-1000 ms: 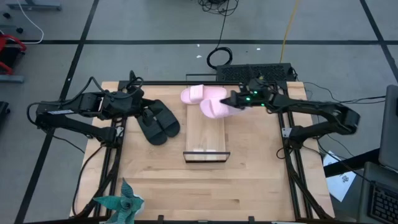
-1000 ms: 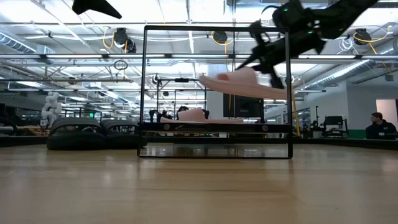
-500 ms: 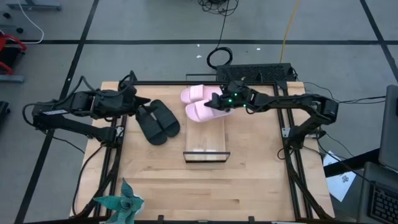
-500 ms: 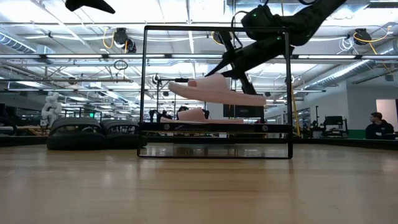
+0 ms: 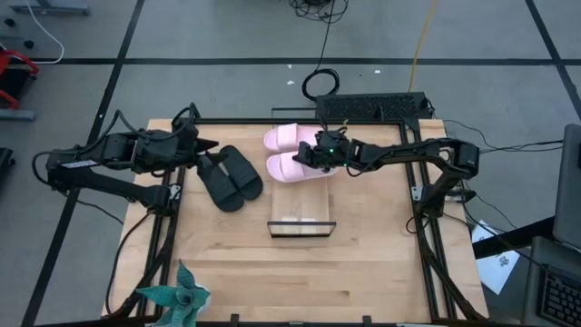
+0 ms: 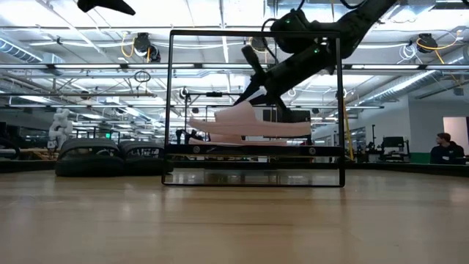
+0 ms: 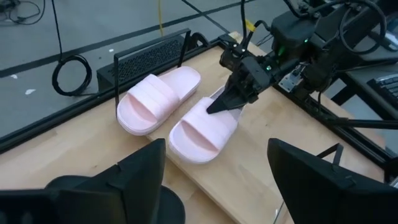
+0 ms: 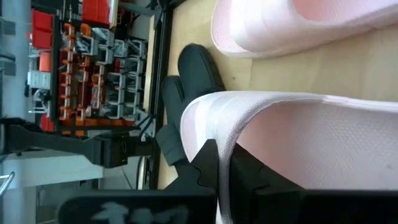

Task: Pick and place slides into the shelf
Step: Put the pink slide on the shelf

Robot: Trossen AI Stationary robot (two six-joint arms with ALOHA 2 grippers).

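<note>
From above, a pink slide (image 5: 292, 164) is seen clamped at its strap by the right gripper (image 5: 320, 156) over the shelf's (image 5: 302, 204) far end, while only the low view shows it raised just above the board; the left gripper (image 5: 201, 148), spread empty, is held over the black slides (image 5: 231, 177).

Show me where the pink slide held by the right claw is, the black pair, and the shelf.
held pink slide (image 5: 292, 164): high view, on its strap.
black pair (image 5: 231, 177): high view, between the two straps.
shelf (image 5: 301, 207): high view, bare board near its front end.
</note>
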